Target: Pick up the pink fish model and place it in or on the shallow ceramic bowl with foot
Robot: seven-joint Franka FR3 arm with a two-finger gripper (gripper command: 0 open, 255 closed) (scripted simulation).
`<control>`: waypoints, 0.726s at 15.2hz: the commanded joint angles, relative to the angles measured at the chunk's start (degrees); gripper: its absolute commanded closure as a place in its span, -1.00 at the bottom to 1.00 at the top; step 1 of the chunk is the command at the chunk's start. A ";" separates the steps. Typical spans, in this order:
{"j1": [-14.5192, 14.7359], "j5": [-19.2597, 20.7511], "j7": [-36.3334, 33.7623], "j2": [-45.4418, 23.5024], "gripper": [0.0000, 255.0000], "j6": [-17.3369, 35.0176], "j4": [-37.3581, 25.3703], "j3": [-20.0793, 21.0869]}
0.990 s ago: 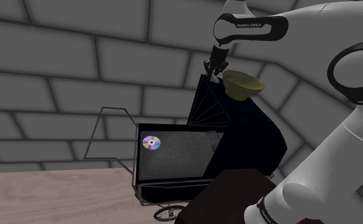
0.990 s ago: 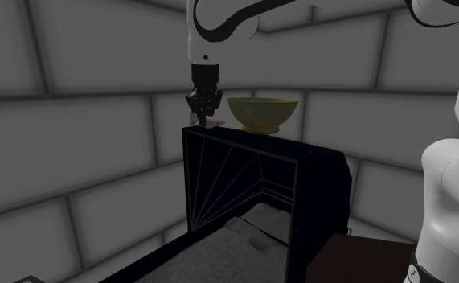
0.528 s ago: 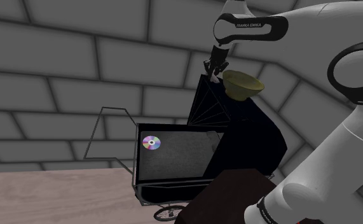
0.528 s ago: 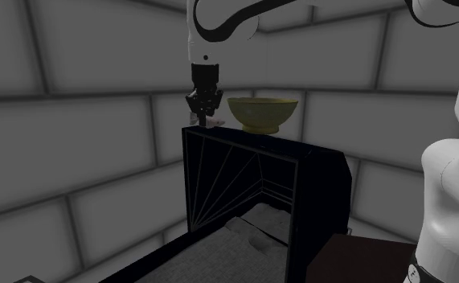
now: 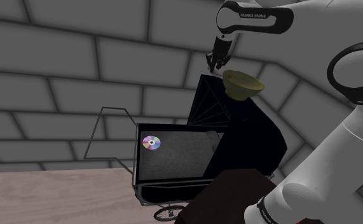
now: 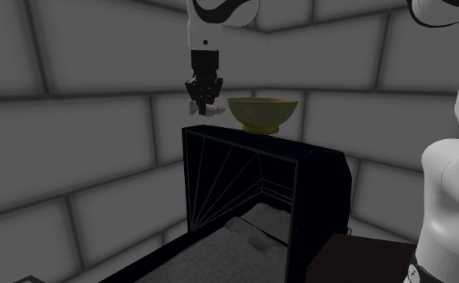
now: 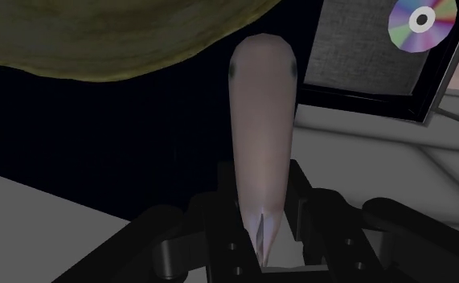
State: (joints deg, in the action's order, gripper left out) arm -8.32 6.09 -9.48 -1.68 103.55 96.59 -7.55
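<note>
The pale pink fish model (image 7: pixel 261 120) is long and smooth, and my black gripper (image 7: pixel 261 205) is shut on its tail end. In the second exterior view the gripper (image 6: pixel 202 98) hangs above the top of the black hood, with the fish (image 6: pixel 207 111) showing just below its fingers. The olive-green footed bowl (image 6: pixel 263 112) stands on the hood top, to the second exterior view's right of the gripper. In the shoulder view the gripper (image 5: pixel 219 62) is just up and left of the bowl (image 5: pixel 242 84). The bowl's rim looms close beside the fish's head.
The bowl rests on a black pram-like carriage with a raised hood (image 5: pixel 213 105) and a dark grey bed (image 5: pixel 173 153). A shiny disc (image 5: pixel 151 142) lies on that bed. Grey block walls stand behind. My stand (image 5: pixel 227 197) is at the shoulder view's lower right.
My gripper has risen from the hood top, taking the pink fish up with it. The bowl and the disc have not moved.
</note>
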 commanded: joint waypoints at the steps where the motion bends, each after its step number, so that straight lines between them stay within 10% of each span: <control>1: 0.03 -0.07 0.14 -0.24 1.00 -1.81 -2.04 0.03; 11: -0.01 -0.43 1.05 -2.02 1.00 -10.01 -12.06 0.00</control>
State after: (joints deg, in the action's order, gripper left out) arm -8.30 5.73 -8.59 -3.28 94.56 85.95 -7.52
